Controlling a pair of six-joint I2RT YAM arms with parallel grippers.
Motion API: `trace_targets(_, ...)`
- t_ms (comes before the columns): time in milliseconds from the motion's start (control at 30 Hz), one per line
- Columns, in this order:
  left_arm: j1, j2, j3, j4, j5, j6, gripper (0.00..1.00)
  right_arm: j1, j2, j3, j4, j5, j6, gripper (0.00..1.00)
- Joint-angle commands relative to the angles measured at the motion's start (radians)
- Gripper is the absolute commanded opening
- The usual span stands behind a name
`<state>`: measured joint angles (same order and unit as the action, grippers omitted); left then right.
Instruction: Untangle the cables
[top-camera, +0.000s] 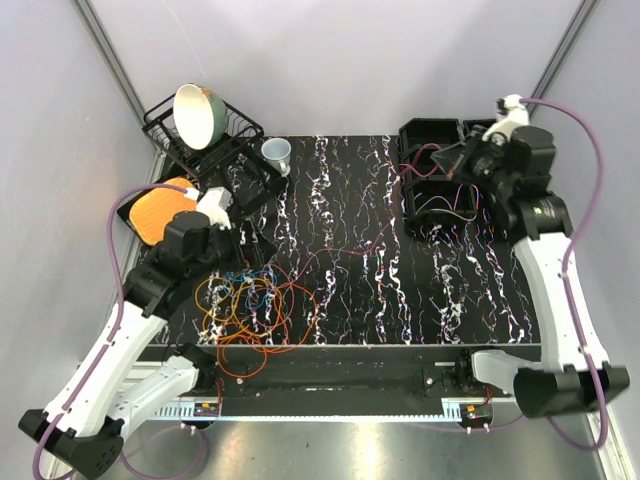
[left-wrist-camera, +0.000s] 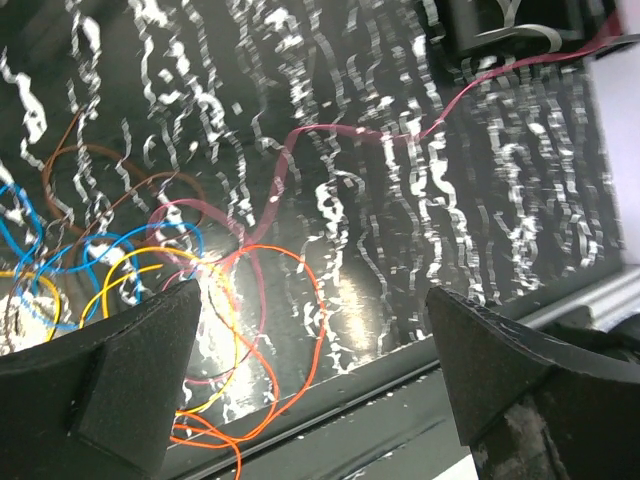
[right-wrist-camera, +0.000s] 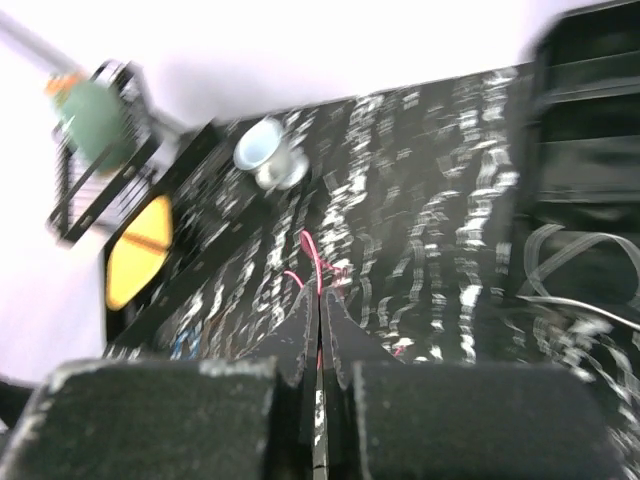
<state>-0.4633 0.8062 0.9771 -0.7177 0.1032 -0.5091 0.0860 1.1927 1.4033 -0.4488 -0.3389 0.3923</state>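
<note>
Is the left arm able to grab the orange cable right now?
Probably yes. The left gripper hangs open right over the orange cable, and nothing lies between them.

My right wrist view is smeared, so the bowl (right-wrist-camera: 95, 115) and rack (right-wrist-camera: 88, 195) are mere blurs and the red cable (right-wrist-camera: 313, 258) disappears between my pressed right fingers (right-wrist-camera: 296, 335), while my left finger (left-wrist-camera: 110, 380) hides part of the yellow loops (left-wrist-camera: 236, 340).

Table (top-camera: 380, 290) centre open; cables (top-camera: 245, 305) (left) possibly snag.
</note>
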Motion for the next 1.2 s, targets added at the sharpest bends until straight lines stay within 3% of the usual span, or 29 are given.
trace_targets(0,-0.003,0.047,-0.047,0.017,-0.051,-0.032,0.99,-0.003,-0.064,-0.026,-0.125,0.218,0.016,0.00)
trace_targets(100,-0.003,0.082,-0.097,0.044,-0.039,-0.060,0.96,-0.005,-0.067,-0.085,-0.125,0.152,0.043,0.00)
trace_targets(233,-0.005,0.109,-0.169,0.095,-0.033,-0.081,0.93,-0.002,-0.045,-0.194,-0.088,-0.077,0.075,0.00)
trace_targets(333,-0.009,0.132,-0.198,0.144,-0.022,-0.098,0.91,0.006,-0.050,-0.254,-0.031,-0.161,0.100,0.00)
trace_targets(800,-0.041,0.407,-0.207,0.281,-0.137,-0.213,0.75,0.063,-0.042,-0.303,-0.008,-0.161,0.112,0.00)
trace_targets(933,-0.043,0.438,-0.221,0.296,-0.201,-0.301,0.73,0.063,-0.045,-0.308,-0.007,-0.161,0.108,0.00)
trace_targets(1167,-0.043,0.432,-0.294,0.440,-0.192,-0.425,0.68,0.064,-0.038,-0.316,-0.008,-0.155,0.094,0.00)
